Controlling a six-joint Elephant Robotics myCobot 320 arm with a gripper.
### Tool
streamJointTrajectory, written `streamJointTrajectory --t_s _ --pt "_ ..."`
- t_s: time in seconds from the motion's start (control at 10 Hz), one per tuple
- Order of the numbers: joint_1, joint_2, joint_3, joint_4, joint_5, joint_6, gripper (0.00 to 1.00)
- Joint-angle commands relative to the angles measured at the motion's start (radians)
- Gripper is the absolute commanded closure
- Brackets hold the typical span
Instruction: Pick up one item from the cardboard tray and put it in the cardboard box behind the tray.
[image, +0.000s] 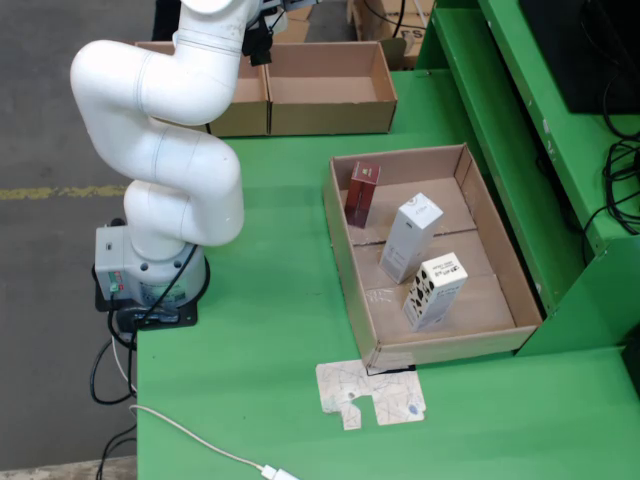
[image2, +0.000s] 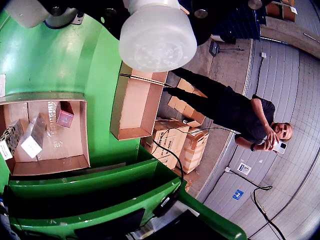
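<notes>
The cardboard tray (image: 480, 305) lies on the green table and holds three upright cartons: a dark red box (image: 361, 193), a white-grey box (image: 410, 237) and a white box with black markings (image: 435, 290). Behind it stands an open cardboard box (image: 330, 95). My gripper (image: 258, 40) hangs at the top edge of the still view, over the seam between that box and a second one, far from the tray. In the riding view it is a pale suction cup (image2: 157, 35) with nothing on it, above the box (image2: 132, 107) and to the right of the tray (image2: 75, 147).
A second open box (image: 240, 105) adjoins the first on its left. The white arm's base (image: 150, 280) stands at the table's left edge. A flat cardboard scrap (image: 370, 393) lies before the tray. Green shelving (image: 530, 110) runs along the right. A person (image2: 235, 112) stands beyond stacked cartons (image2: 170, 142).
</notes>
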Motion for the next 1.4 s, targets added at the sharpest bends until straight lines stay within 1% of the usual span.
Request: streamJointTrajectory --t_s 0.0,0.9,1.1,1.2,1.3 --pt "-0.156 0.017 0.014 0.021 0.113 -0.078 1.00" --pt "-0.156 0.017 0.014 0.021 0.113 -0.078 1.00" --pt "-0.257 -0.009 0.014 0.084 0.020 -0.128 1.00" --pt "-0.301 -0.035 0.014 0.142 -0.085 -0.189 1.00" --pt "-0.301 -0.035 0.014 0.142 -0.085 -0.189 1.00"
